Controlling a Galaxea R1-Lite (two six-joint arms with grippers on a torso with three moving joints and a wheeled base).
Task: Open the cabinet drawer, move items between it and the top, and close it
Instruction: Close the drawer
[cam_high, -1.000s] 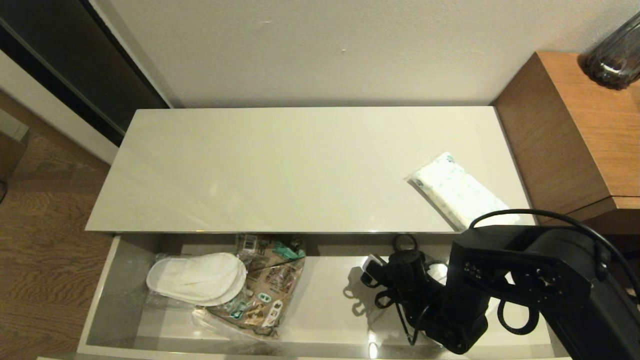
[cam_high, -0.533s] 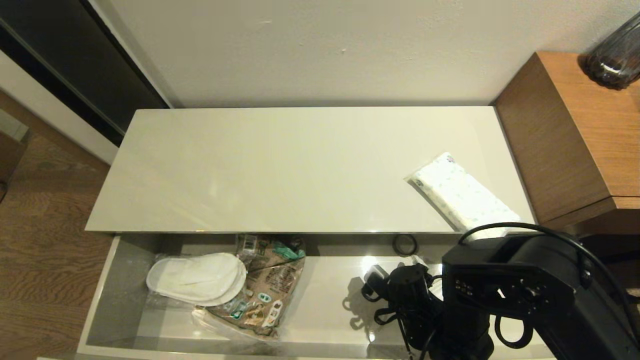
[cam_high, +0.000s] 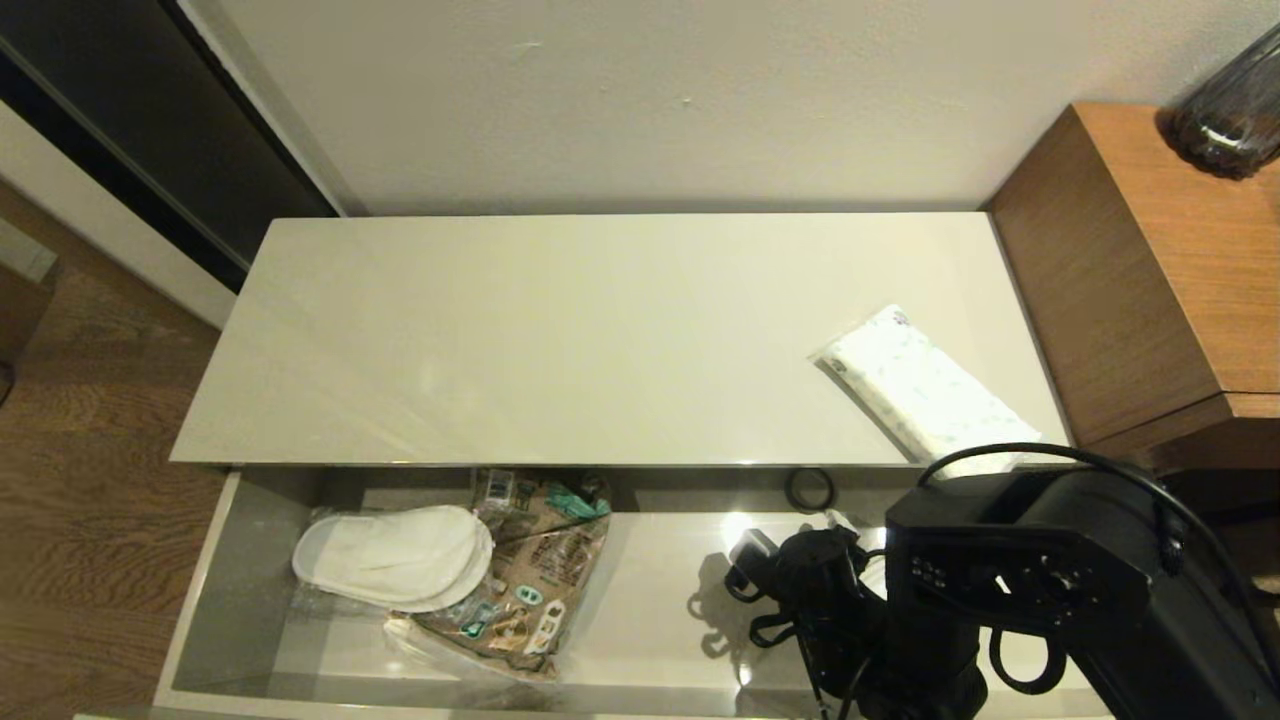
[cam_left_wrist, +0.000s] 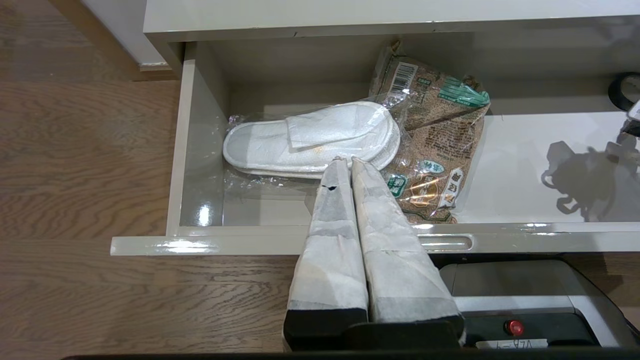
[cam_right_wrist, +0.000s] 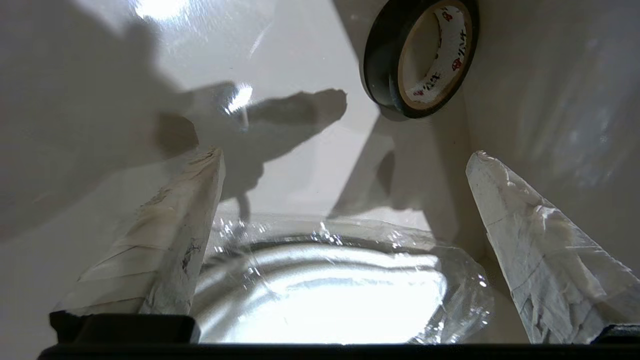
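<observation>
Low in the right half of the head view, the right gripper hangs inside the open cabinet drawer, its fingers spread wide and holding nothing. Between them, in the right wrist view, lies a second pair of slippers in a clear plastic bag, with the black tape roll just beyond, leaning against the drawer's back wall. The left gripper waits in front of the drawer with its fingers pressed together and nothing between them.

Toward the lower left of the head view, bagged white slippers rest partly over a brown snack bag. On the top, at centre right, sits the white tissue-like pack, its near end reaching the front edge.

Several things could go wrong, as I judge it. The bag film is slick and loose, so closing fingers may pinch only plastic and let the slippers sag or slide out on the lift. The glossy drawer floor offers little friction, so a shallow approach may simply push the bag toward the back wall. The tape roll stands close enough that a forward drift could knock it flat or send it rolling. Rising carelessly, the arm could also strike the overhanging edge of the top.
</observation>
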